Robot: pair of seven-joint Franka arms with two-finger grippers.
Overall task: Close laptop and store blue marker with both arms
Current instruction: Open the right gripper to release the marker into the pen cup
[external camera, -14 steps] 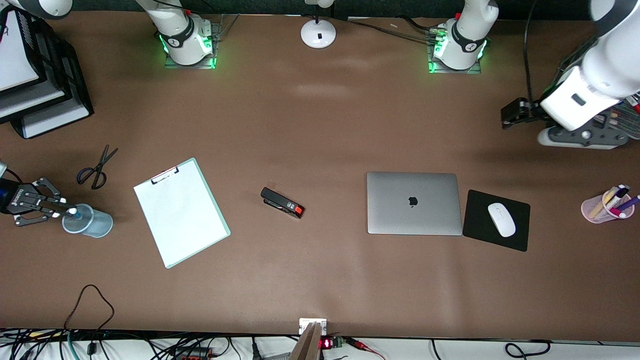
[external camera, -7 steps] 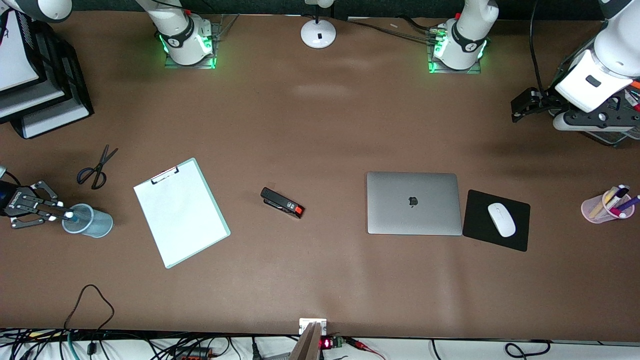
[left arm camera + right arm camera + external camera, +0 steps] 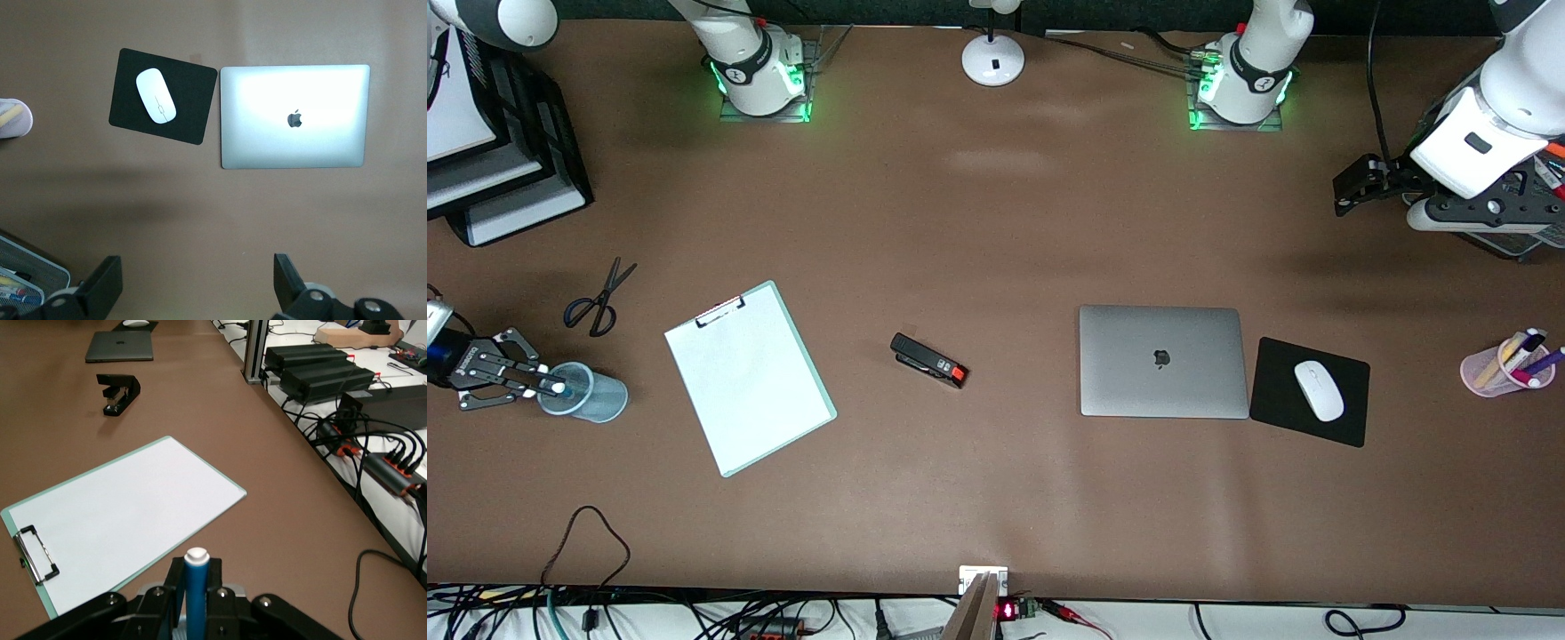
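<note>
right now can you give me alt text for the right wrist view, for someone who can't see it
The right gripper is shut on the blue marker, white end up. Past it on the brown table lie a clipboard, a black stapler and the closed laptop.

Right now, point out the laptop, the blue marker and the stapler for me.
laptop (image 3: 1163,361): front view, middle of its shut lid, by the logo.
blue marker (image 3: 196,587): right wrist view, blue barrel under its white end.
stapler (image 3: 928,360): front view, middle of its black body.
</note>
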